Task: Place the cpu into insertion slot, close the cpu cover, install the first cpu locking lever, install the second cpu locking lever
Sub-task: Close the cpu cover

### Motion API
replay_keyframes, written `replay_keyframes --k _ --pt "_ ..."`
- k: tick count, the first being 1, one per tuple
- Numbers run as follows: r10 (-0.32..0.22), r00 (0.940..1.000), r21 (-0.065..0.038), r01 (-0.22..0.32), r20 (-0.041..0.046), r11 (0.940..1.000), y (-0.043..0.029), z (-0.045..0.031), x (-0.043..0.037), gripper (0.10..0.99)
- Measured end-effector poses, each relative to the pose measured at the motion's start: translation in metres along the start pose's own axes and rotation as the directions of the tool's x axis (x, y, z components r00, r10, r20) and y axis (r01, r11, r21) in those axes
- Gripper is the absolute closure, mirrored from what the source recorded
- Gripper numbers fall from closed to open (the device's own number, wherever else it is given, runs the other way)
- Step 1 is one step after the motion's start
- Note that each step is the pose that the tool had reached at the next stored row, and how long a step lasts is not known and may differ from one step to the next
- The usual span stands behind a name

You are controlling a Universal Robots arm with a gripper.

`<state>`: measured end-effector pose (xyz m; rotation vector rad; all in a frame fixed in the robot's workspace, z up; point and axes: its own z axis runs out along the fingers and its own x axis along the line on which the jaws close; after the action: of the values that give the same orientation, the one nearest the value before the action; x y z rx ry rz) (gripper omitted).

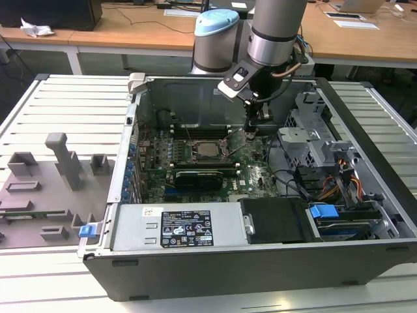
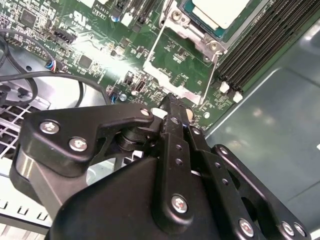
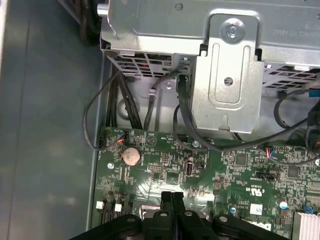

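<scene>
1 gripper [image 1: 249, 134] closed, nr cpu [image 1: 208, 149] seated in insertion slot [image 2: 197, 35]

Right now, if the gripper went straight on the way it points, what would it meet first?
Probably the green circuit board just beside the insertion slot, though how high the gripper hangs above it is unclear.

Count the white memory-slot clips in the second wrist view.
2. One white clip and a second sit side by side where the memory slots end, by the case floor. Others at the far ends may be hidden.
</scene>
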<state>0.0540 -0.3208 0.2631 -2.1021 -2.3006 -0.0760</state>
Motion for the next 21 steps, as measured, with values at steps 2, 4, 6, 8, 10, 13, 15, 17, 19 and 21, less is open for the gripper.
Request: replay_keyframes --k 2,4,6,8,10,13,15,17,19,21 --pt "0.000 1.0000 0.000 0.000 0.0000 1.0000 0.0022 0.0012 -0.0001 0.980" --pt "0.000 1.0000 0.000 0.000 0.0000 1.0000 0.0052 0.0028 0.0001 0.980" --pt "0.000 1.0000 0.000 0.000 -0.0001 1.0000 0.0072 0.0047 0.0003 0.980" --pt "0.000 1.0000 0.000 0.000 0.0000 1.0000 0.0079 0.0079 0.0002 0.980" --pt "0.000 1.0000 0.000 0.000 0.0004 1.0000 0.0080 0.0109 0.0001 0.980" --pt "0.000 1.0000 0.001 0.000 -0.0001 1.0000 0.0057 0.0111 0.0003 0.980" --pt "0.000 1.0000 0.001 0.000 0.0000 1.0000 0.0008 0.0110 0.0008 0.980" --pt "0.000 1.0000 0.001 0.000 0.0000 1.0000 -0.0032 0.0109 0.0011 0.980" --pt "0.000 1.0000 0.001 0.000 -0.0001 1.0000 -0.0088 0.0108 0.0016 0.980" --pt "0.000 1.0000 0.001 0.000 0.0000 1.0000 -0.0142 0.0108 0.0021 0.980"
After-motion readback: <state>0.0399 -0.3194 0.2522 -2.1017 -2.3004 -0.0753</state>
